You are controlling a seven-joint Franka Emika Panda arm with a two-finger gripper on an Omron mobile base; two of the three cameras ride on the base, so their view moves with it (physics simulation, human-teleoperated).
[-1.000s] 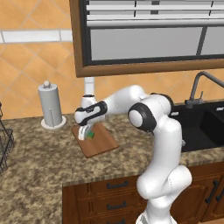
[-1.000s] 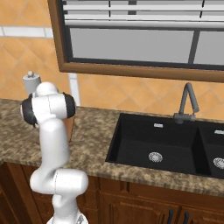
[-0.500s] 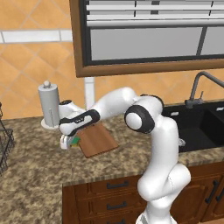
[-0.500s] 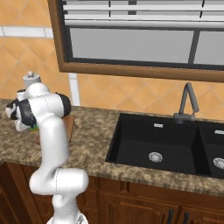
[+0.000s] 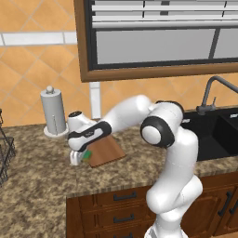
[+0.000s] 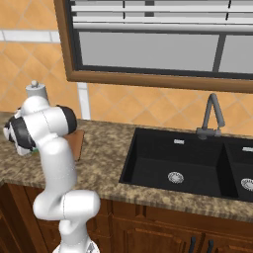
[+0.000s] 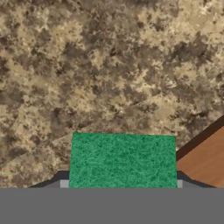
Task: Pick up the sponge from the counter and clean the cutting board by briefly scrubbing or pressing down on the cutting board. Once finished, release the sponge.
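Speckled counter point(image 5: 42, 186) stretching wide under everything, black sink point(image 6: 183, 165) sunk into it well off to the right. Paper towel holder point(image 5: 54, 111) standing upright at the back wall. Cutting board point(image 5: 104, 151) lying flat on the granite, reddish-brown, near the holder. Gripper point(image 5: 76, 159) hanging low just past the board's left end, over bare counter, clamped on the sponge point(image 7: 123, 160). Green face of the sponge squarely between the fingertips, a corner of the board peeking in beside it in the hand view.
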